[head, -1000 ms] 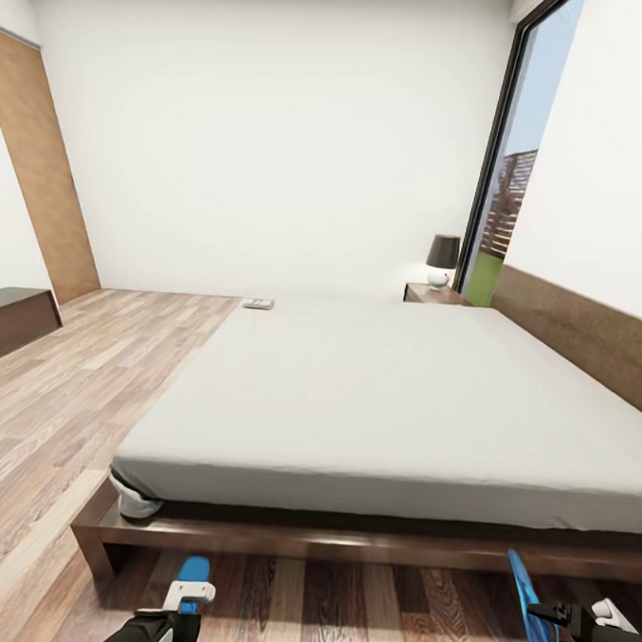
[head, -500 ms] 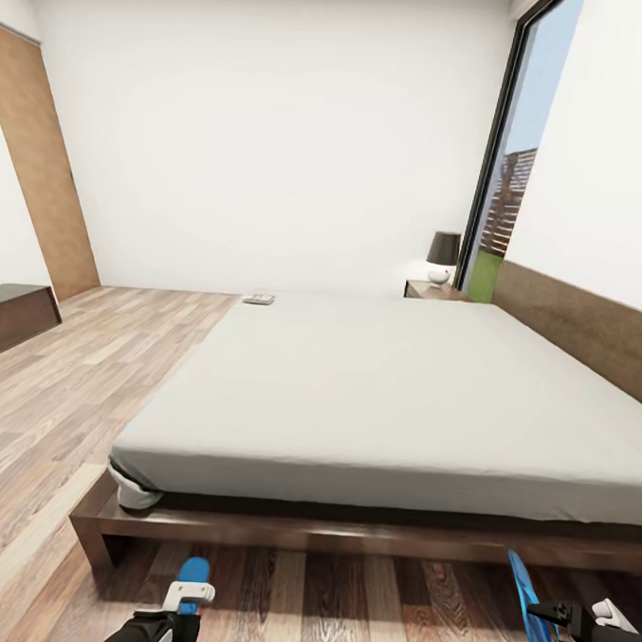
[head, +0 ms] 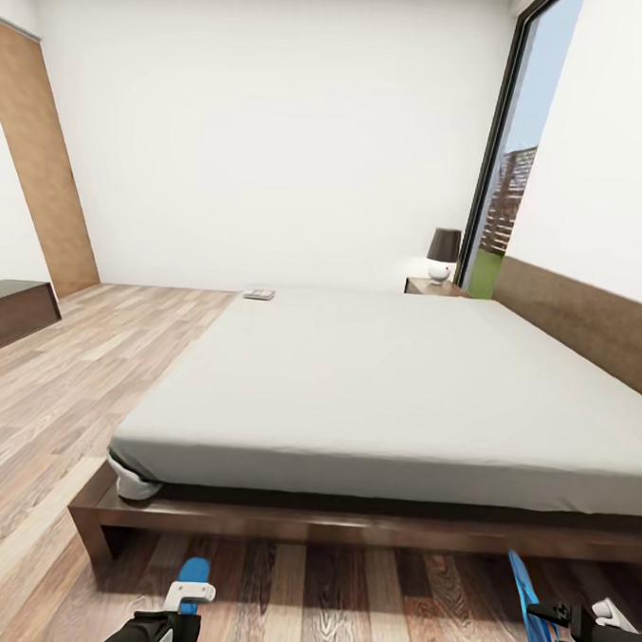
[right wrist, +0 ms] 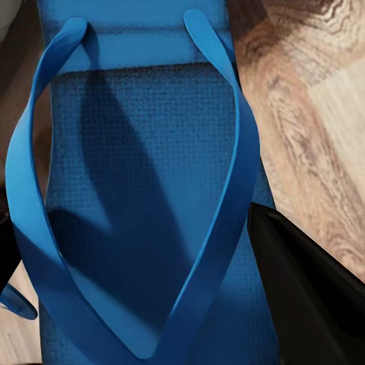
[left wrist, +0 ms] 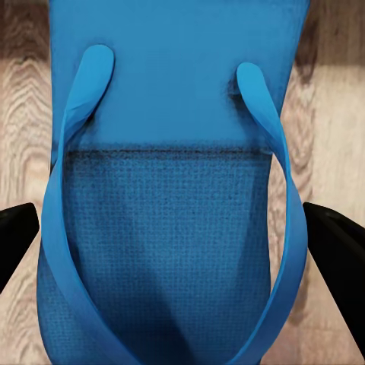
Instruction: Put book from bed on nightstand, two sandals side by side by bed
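Landmark: the bed, a low pale mattress on a dark brown platform frame, filling the middle of the head view.

Far left of the bed: a wood-panelled door in the white wall. Nearer than the door, a low dark cabinet at the picture's edge, well apart from the bed. Grey-brown plank floor between cabinet and bed.

Near the bed's near left corner: a white rounded thing tucked under the mattress corner on the frame; cannot tell what it is.

In front of the bed's near side, low left: left gripper, black and white, holding a blue sandal whose tip points toward the frame. Left wrist view: left-hand sandal seen from above its straps, over the floor, with a dark finger at each side. Fingers are spread about the sole's width and appear to clamp its edges.

At the bed's far left corner: the book, small and flat, lying on the mattress edge.

Beyond the bed's far right corner: a dark nightstand with a dark-shaded lamp on it, beside the tall window. Headboard runs along the bed's right side.

In front of the bed, low right: right gripper holds the second sandal on edge, sole upright. Right wrist view: right-hand sandal between dark fingers, gripped at its sides.
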Tool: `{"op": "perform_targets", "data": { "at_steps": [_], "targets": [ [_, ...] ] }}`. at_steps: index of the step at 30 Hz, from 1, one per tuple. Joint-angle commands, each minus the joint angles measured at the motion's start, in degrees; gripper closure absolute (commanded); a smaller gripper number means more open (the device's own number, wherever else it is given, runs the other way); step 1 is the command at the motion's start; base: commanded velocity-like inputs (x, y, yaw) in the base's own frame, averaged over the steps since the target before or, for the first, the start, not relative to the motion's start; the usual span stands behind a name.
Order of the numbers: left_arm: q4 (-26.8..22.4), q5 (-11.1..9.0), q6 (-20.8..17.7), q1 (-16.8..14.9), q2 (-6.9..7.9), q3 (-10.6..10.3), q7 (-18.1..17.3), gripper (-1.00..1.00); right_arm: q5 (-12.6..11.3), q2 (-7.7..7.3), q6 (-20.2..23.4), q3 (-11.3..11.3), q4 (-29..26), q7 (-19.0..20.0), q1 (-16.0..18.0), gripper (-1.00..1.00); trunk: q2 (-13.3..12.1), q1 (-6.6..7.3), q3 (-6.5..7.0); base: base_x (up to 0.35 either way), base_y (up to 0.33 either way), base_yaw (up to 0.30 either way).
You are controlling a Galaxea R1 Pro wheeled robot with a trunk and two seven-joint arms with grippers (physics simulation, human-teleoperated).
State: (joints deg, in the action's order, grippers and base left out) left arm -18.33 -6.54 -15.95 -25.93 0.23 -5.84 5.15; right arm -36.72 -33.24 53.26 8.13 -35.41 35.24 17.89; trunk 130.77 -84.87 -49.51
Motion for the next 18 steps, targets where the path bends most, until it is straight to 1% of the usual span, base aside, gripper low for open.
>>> {"op": "perform_targets", "data": {
  "at_steps": [1, 18],
  "targets": [
    [-0.1, -0.6, -0.3, 0.0, 0.03, -0.5, 0.5, 1.0, 0.1, 0.02, 0.3, 0.2, 0.0, 0.2, 0.0, 1.0, 0.4, -0.21, -0.24, 0.0, 0.0, 0.0],
    [-0.1, -0.6, -0.3, 0.0, 0.03, -0.5, 0.4, 1.0, 0.1, 0.02, 0.3, 0.2, 0.0, 0.1, 0.0, 1.0, 7.3, -3.95, -3.29, 0.0, 0.0, 0.0]
  ]
}}
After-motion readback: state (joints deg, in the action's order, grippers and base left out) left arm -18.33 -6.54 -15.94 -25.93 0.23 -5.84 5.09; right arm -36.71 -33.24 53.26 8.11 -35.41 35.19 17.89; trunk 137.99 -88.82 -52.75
